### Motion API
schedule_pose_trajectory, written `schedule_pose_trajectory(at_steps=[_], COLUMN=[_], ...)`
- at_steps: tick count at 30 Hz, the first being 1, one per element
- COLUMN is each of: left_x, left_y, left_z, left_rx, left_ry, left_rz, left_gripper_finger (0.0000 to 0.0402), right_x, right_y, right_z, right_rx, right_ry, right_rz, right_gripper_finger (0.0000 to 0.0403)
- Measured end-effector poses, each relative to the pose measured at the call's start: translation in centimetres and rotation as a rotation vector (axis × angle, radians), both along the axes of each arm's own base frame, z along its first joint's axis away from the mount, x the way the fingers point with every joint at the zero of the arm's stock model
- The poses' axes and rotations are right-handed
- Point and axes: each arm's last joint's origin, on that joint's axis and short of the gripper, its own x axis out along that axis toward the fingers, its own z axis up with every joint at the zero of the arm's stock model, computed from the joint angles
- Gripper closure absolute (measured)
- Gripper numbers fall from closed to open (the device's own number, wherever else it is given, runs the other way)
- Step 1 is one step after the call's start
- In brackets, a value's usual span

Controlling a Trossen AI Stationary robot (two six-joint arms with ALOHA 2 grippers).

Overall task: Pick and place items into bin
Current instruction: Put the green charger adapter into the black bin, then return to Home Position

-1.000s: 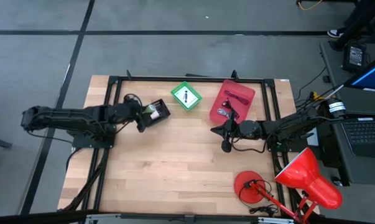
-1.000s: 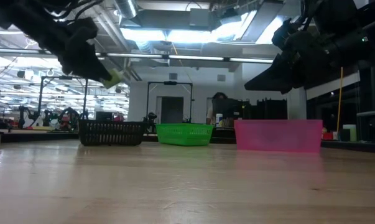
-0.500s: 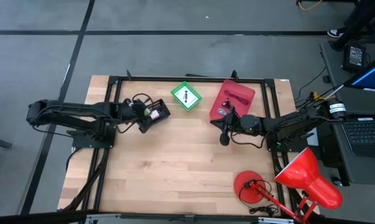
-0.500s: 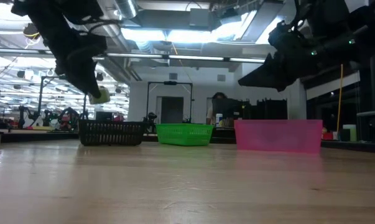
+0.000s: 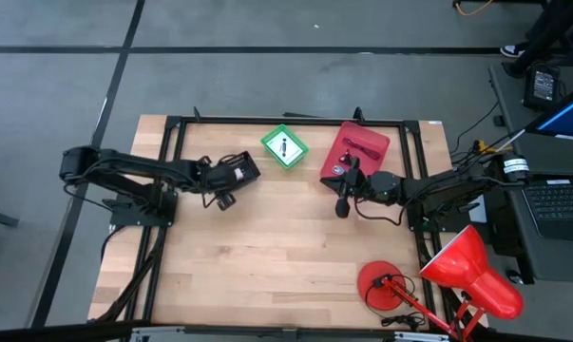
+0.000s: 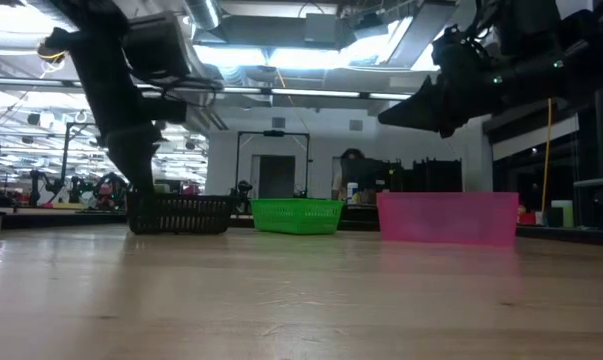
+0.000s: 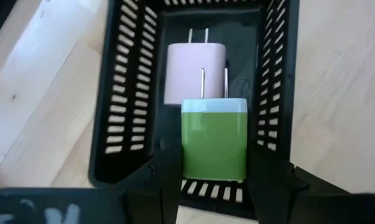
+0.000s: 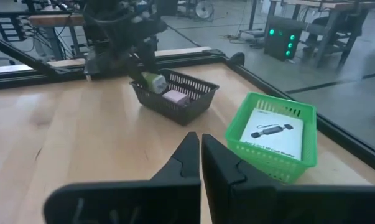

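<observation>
Evidently sorting by kind, the left end effector [image 7: 215, 177] hangs over the black basket [image 7: 122, 93] gripping a green plug [image 7: 214, 140] above the pink plug [image 7: 193, 71] already inside, while the clenched, empty right end effector [image 5: 342, 204] waits beside the red bin [image 5: 376, 144].

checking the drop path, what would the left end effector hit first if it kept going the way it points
The left end effector, shut on the green charger, points into the black basket. It would likely meet the basket floor beside the pink charger; depth is unclear.
</observation>
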Motion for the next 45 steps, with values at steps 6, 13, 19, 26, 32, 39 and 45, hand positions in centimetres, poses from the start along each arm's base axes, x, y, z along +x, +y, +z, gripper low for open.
schedule_pose_trajectory(at_steps=[6, 13, 19, 26, 32, 39, 45], left_x=[1.0, 1.1, 1.1, 1.1, 1.1, 1.5, 0.5], left_y=[0.1, 0.1, 0.1, 0.1, 0.0, -0.3, -0.4], left_z=[-0.5, -0.3, -0.4, -0.4, -0.4, 1.4, 4.3], left_rx=[0.019, 0.024, 0.012, 0.015, -0.019, 0.044, 0.135], left_ry=[-0.016, -0.027, -0.03, -0.03, -0.014, -0.045, -0.166], left_rz=[-0.057, -0.078, -0.081, -0.08, -0.147, -0.245, -0.264], left_gripper_finger=[0.0262, 0.0256, 0.0238, 0.0223, 0.0228, 0.0252, 0.0285], right_x=[0.0, 0.0, 0.0, 0.0, 0.0, 0.0, -0.1], right_y=[-0.2, -0.2, -0.2, -0.2, -0.2, -0.2, -0.2], right_z=[0.0, 0.0, 0.0, 0.0, 0.0, -0.1, -0.3], right_rx=[0.0, 0.0, 0.0, 0.0, 0.0, 0.003, 0.003], right_ry=[0.0, 0.001, 0.001, 0.001, 0.001, 0.008, 0.034], right_rz=[-0.009, -0.009, -0.009, -0.008, -0.009, -0.009, -0.009], right_gripper_finger=[0.0402, 0.0402, 0.0402, 0.0402, 0.0402, 0.0402, 0.0402])
